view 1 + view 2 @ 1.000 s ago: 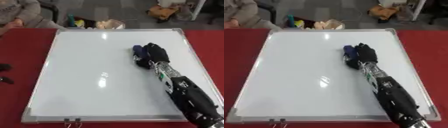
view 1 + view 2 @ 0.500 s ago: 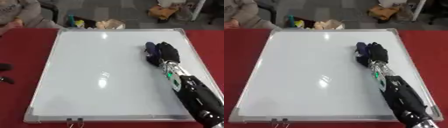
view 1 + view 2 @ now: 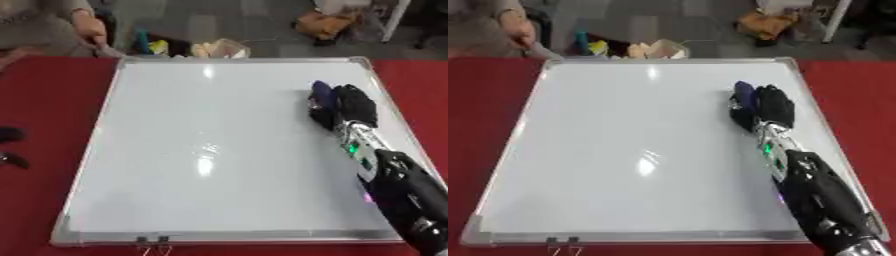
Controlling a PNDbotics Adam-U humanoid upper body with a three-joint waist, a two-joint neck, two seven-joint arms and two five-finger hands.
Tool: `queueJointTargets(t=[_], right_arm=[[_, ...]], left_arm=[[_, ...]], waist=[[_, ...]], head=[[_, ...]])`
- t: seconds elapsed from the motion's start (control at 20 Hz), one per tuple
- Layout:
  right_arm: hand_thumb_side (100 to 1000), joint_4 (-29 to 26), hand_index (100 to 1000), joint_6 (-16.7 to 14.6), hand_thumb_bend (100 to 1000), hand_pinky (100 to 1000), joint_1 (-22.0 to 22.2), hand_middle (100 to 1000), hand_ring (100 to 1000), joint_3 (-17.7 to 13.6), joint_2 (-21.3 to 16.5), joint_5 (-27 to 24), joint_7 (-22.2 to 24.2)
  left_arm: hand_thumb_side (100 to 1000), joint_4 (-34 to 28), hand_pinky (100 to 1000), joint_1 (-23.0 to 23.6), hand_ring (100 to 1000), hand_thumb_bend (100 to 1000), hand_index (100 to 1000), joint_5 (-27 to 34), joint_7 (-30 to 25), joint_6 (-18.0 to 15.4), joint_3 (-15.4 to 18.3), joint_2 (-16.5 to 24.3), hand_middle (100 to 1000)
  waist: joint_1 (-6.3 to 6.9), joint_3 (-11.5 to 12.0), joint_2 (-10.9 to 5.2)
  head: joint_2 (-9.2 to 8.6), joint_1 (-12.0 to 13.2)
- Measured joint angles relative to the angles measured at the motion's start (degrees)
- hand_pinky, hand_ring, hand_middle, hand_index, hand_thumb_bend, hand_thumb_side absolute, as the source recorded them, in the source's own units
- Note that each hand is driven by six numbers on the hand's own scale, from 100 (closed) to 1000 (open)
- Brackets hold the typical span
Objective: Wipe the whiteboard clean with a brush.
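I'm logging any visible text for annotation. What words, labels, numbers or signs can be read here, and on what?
None can be read.
The whiteboard shows no writing, only glare.
The brush under the right robot hand shows no readable label.
The clutter beyond the far edge is too blurred to read.

Soft, blurry, evenly lit from overhead; bright glare spots on whiteboard [image 3: 219, 150] at upper centre and middle.
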Motion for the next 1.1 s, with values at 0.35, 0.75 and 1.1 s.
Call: queueJointTargets(t=[0.35, 0.75, 1.1], right_arm=[[1000, 0.02, 832, 0.99, 100, 746, 0.45, 733, 774, -0.36, -0.52, -1.12, -0.64], [1000, 0.16, 831, 1.53, 100, 747, 0.57, 735, 775, -0.37, -0.88, -1.54, -0.73], [1000, 0.18, 831, 1.30, 100, 751, 0.57, 740, 777, -0.24, -0.88, -1.52, -0.51]], left_arm=[[945, 0.00, 426, 0.00, 698, 248, 607, 0.00, 0.00, 0.00, 0.00, 0.00, 533], [945, 0.00, 426, 0.00, 698, 248, 607, 0.00, 0.01, 0.00, 0.00, 0.00, 533], [945, 0.00, 426, 0.00, 698, 248, 607, 0.00, 0.01, 0.00, 0.01, 0.00, 533]], waist=[[0.00, -0.02, -0.09], [-0.03, -0.02, -0.12], [-0.05, -0.01, -0.15]], head=[[0.00, 0.00], [0.00, 0.05], [0.00, 0.24]])
